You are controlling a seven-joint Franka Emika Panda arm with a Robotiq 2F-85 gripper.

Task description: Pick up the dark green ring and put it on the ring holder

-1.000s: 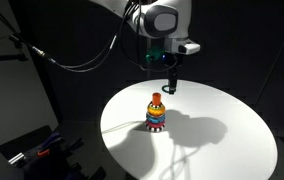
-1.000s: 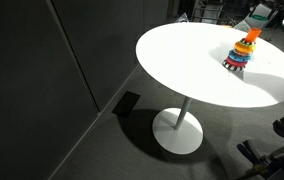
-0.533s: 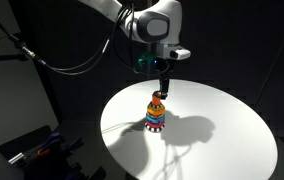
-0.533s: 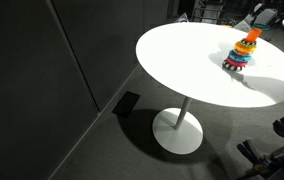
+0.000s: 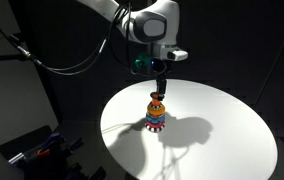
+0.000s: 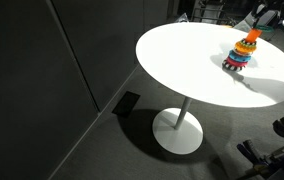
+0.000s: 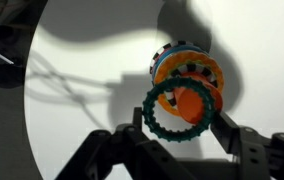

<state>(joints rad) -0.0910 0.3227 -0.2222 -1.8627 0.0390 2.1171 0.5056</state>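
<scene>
In the wrist view the gripper (image 7: 180,127) comes in from the bottom edge. Its two dark fingers (image 7: 134,128) are clamped on the outer rim of the dark green ring (image 7: 149,112), one on each side. The ring lies flat between them, its toothed edge plain against the white below.

Through its open centre shows the orange top knob of the ring holder (image 7: 197,72), seen from above. The ring sits over the peg but slightly off to one side. Whether it touches the knob cannot be told.

The holder stands upright on the round white table (image 7: 82,70). In an exterior view the gripper (image 5: 160,88) hangs straight down just above the holder (image 5: 157,112), near the table's (image 5: 232,130) middle. In an exterior view the holder (image 6: 244,50) stands a little left of the table's middle.
</scene>
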